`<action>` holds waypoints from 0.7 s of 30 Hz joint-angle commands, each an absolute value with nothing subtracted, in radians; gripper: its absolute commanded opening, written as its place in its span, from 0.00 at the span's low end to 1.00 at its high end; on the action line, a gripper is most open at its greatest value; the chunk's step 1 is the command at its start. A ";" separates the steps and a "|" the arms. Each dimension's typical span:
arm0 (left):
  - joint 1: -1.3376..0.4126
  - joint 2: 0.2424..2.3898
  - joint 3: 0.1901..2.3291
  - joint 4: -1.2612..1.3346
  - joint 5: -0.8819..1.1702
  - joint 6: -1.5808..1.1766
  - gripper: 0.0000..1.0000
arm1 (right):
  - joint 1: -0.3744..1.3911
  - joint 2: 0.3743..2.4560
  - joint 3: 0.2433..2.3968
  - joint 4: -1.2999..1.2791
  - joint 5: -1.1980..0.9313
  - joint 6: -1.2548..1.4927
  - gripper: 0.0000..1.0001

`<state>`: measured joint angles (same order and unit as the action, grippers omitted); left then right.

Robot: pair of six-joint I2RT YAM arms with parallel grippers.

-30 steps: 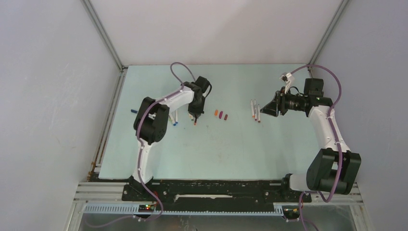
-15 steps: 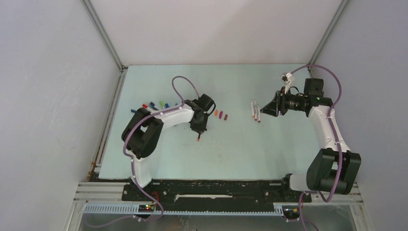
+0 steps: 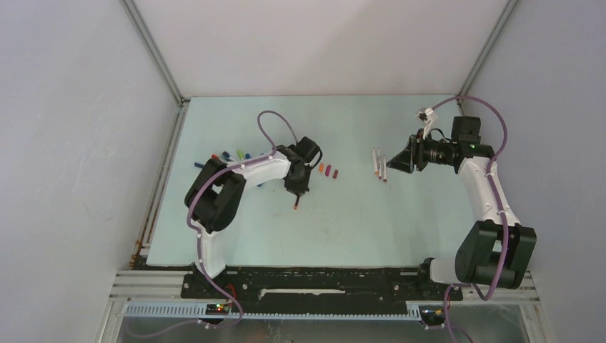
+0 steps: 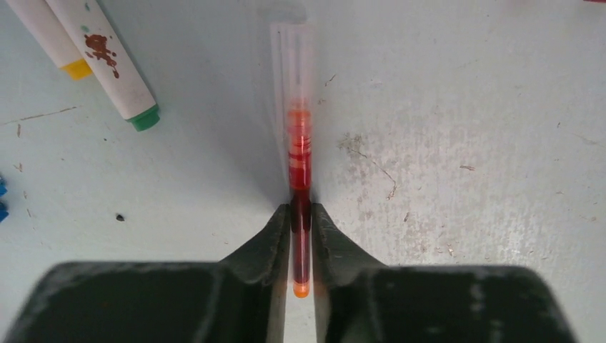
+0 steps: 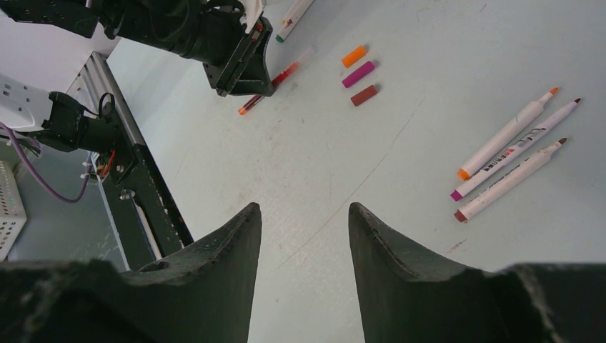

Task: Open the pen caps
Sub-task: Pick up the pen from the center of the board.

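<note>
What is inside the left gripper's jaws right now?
A red pen runs between the fingers of the left gripper, orange end nearest the camera. Its far end is blurred, so its detail cannot be made out, but the fingers pinch the pen.

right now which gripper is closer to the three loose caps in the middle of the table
Left. The left gripper, closed on a red pen, sits just near-left of the caps. The right gripper, open, is farther off to their right, beyond three uncapped pens.
</note>
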<state>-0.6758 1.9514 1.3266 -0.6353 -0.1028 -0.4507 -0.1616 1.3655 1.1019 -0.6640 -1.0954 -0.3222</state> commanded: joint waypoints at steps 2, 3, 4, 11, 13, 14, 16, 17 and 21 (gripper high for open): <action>-0.673 1.996 1.316 -0.631 -0.100 -0.443 0.07 | -0.166 1.360 1.103 -0.650 -1.115 -0.324 0.51; -0.672 1.987 1.308 -0.625 -0.101 -0.443 0.04 | -0.166 1.359 1.104 -0.652 -1.117 -0.325 0.51; -0.674 1.973 1.298 -0.617 -0.101 -0.445 0.03 | -0.166 1.358 1.104 -0.654 -1.118 -0.327 0.51; -0.676 1.764 1.160 -0.469 -0.061 -0.474 0.00 | -0.142 1.354 1.104 -0.713 -1.179 -0.418 0.51; -0.675 1.668 1.093 -0.387 -0.031 -0.495 0.00 | -0.123 1.350 1.103 -0.730 -1.198 -0.451 0.51; -0.676 1.631 1.058 -0.343 -0.016 -0.510 0.00 | -0.114 1.347 1.104 -0.743 -1.208 -0.471 0.51; -0.678 1.558 0.990 -0.255 0.027 -0.535 0.00 | -0.095 1.340 1.104 -0.766 -1.224 -0.511 0.51; -0.681 1.521 0.958 -0.208 0.047 -0.547 0.00 | -0.086 1.337 1.104 -0.782 -1.232 -0.535 0.51; -0.704 1.394 0.853 -0.050 0.090 -0.586 0.00 | -0.061 1.320 1.104 -0.863 -1.293 -0.663 0.52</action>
